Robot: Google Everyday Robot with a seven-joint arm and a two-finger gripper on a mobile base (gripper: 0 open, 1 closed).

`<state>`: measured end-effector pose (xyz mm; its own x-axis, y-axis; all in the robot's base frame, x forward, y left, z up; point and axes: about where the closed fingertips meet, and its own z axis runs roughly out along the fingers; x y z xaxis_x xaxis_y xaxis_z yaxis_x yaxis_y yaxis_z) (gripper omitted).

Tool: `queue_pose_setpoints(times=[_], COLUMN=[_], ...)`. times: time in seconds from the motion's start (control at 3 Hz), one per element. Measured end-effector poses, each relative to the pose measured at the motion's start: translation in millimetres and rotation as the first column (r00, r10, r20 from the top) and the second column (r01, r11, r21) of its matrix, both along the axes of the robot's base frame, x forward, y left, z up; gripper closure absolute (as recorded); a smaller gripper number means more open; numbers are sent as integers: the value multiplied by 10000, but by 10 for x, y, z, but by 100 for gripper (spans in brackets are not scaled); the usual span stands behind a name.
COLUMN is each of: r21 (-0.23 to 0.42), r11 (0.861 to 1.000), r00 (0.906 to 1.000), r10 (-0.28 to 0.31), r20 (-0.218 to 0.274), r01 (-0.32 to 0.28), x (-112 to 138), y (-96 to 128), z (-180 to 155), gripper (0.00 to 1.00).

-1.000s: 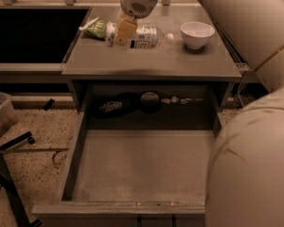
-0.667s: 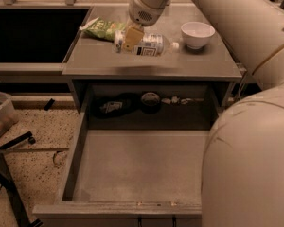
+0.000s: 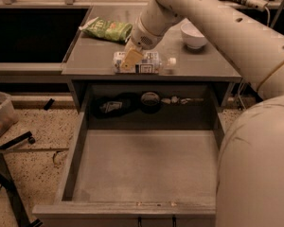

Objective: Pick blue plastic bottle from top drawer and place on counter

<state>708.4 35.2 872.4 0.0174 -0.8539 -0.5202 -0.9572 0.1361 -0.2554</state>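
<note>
The blue plastic bottle (image 3: 149, 63) lies on its side near the front edge of the counter (image 3: 92, 56), its white cap (image 3: 172, 61) pointing right. My gripper (image 3: 131, 59) reaches down from the arm at the upper right, and its tan fingers (image 3: 130, 60) are closed across the bottle's left half. The top drawer (image 3: 142, 167) is pulled fully out below the counter, and its flat bottom holds nothing.
A green snack bag (image 3: 107, 30) lies at the counter's back left and a white bowl (image 3: 194, 35) at its back right. Dark items (image 3: 132, 103) sit in the recess behind the drawer. My own body (image 3: 258, 169) fills the right side. A plastic bin (image 3: 0, 119) stands on the floor at left.
My gripper has lowered the bottle onto the counter, still lying on its side.
</note>
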Motion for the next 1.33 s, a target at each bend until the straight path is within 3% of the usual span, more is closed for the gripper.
queue_pose_setpoints(times=[0.33,1.33], r21=[73,72], r11=[10000,10000], r00=[10000,10000], r10=[49,50], r20=[-46,-47], r01=[-48,-49], x=[-11,-11], y=[18,19], z=[-29,-30], gripper=[83,13])
